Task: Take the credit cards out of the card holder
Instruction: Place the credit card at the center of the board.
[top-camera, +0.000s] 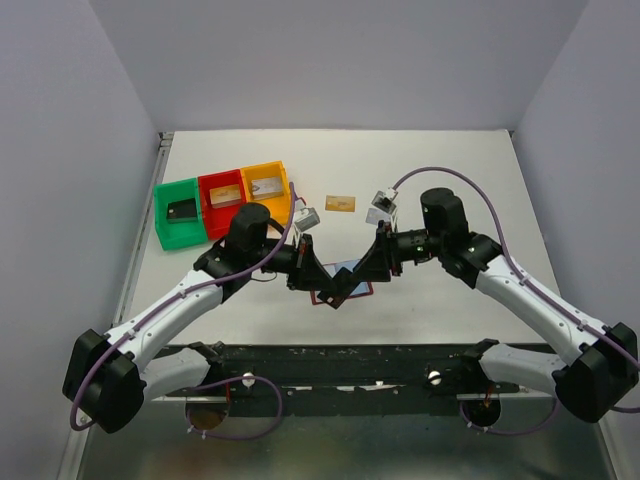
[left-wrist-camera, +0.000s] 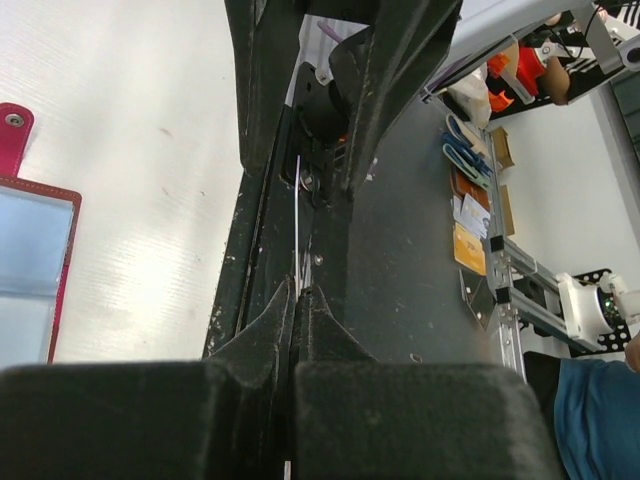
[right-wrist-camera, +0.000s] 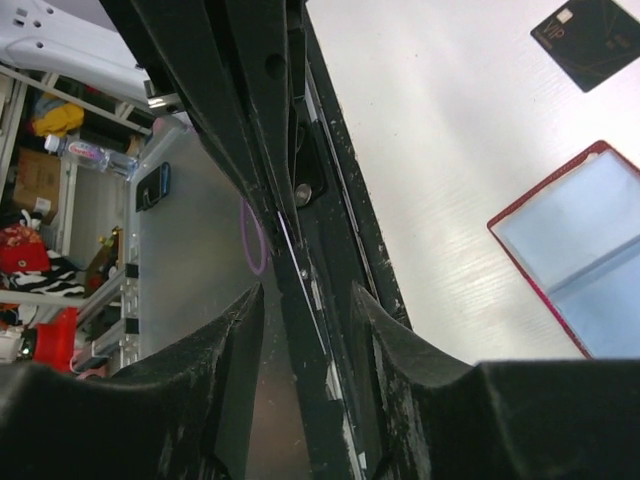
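step: looks like passing a card between claws | left claw pinches card | right claw open, a finger each side | holder open below | next: right should squeeze, then left lets go

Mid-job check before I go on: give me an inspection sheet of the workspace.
Surface: white table, lightly scuffed.
Job's things: card holder open flat; gold card and black card loose on table; thin card held edge-on.
Clutter: green tray, red tray, yellow tray, flat items inside.
Grippers: left gripper shut on thin card; right gripper open around it.
Cables: purple cable along each arm.
Surroundings: grey walls; cluttered shelves behind.
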